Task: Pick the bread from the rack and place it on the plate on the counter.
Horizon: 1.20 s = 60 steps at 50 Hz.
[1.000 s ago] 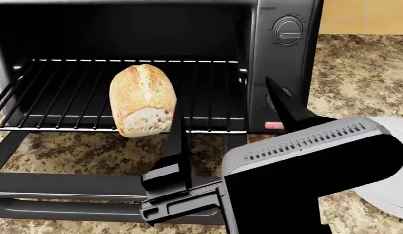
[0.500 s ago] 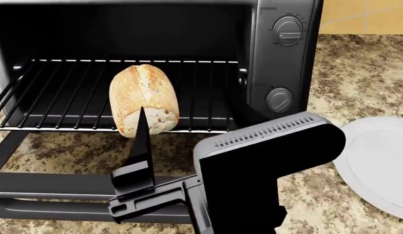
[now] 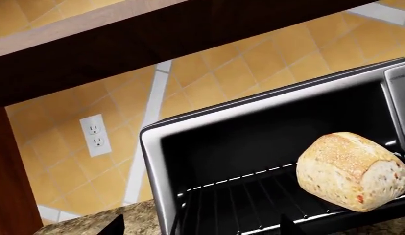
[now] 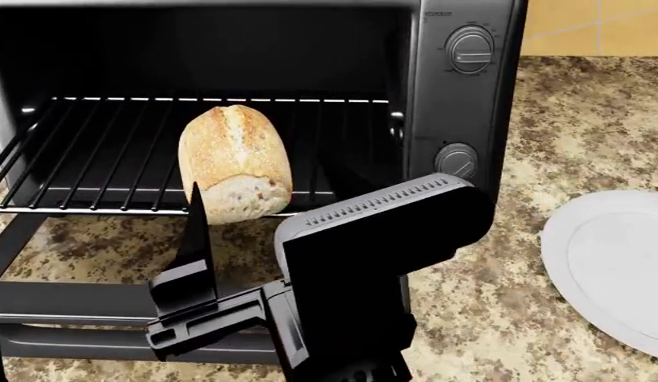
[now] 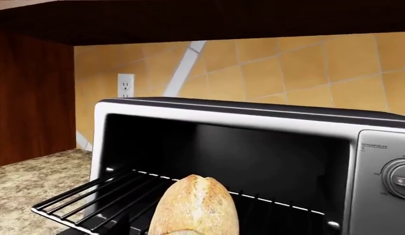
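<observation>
One sec of footage, and your R arm had swept left across the head view. Head cam: the right gripper (image 4: pixel 259 219) went from in front of the oven's control panel (image 4: pixel 464 95) to dead in front of the bread (image 4: pixel 234 162). One finger (image 4: pixel 192 239) showed just left of the loaf's cut end; the other's tip showed above the wrist housing, right of the loaf, and the jaws looked spread wide w/ nothing held. Bread hadn't moved, sat on the rack (image 4: pixel 116 151) near the front bar. Plate (image 4: pixel 610 267) lay on the counter (image 4: pixel 583 119) well to the right, more of it uncovered now.

L wrist cam: bread (image 3: pixel 352 170) on rack (image 3: pixel 254 200). Left gripper's fingertips (image 3: pixel 114 226) barely poked into frame; can't tell its opening.

R wrist cam: bread (image 5: pixel 194 205) centred close ahead, so you were lined up; reach in and close was prob next.
</observation>
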Available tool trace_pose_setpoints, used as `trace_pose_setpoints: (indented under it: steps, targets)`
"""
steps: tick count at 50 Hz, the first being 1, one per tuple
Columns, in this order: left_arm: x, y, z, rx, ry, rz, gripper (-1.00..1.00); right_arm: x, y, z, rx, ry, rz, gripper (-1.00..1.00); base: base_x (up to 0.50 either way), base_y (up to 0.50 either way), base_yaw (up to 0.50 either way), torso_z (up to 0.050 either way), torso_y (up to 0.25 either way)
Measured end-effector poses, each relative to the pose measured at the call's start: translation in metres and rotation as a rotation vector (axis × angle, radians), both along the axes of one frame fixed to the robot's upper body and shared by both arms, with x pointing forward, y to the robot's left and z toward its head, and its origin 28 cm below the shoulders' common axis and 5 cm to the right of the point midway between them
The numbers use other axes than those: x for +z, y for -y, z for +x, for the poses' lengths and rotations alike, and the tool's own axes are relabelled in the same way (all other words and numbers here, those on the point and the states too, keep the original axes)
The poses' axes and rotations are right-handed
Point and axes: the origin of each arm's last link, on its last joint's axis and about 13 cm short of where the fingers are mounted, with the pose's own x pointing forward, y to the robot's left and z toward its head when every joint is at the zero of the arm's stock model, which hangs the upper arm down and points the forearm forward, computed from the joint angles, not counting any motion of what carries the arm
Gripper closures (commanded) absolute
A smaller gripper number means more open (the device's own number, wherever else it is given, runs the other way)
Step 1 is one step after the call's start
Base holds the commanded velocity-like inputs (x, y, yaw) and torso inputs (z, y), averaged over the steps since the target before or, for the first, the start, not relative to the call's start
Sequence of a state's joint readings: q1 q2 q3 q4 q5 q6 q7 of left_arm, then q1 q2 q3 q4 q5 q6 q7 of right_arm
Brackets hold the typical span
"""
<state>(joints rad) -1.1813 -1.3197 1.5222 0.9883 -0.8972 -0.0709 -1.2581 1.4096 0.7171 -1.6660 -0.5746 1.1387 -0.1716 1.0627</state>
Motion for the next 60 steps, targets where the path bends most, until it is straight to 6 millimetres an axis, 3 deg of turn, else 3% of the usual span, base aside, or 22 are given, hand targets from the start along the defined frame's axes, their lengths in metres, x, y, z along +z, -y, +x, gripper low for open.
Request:
trace_pose_setpoints:
  steps: [60]
  targets:
    - [-0.005,0.000,-0.004,-0.027,-0.022,-0.008,-1.00,-0.004,-0.018,0.038,0.038,-0.109,-0.078,-1.00,0.00,0.00,0.00,0.000,0.000]
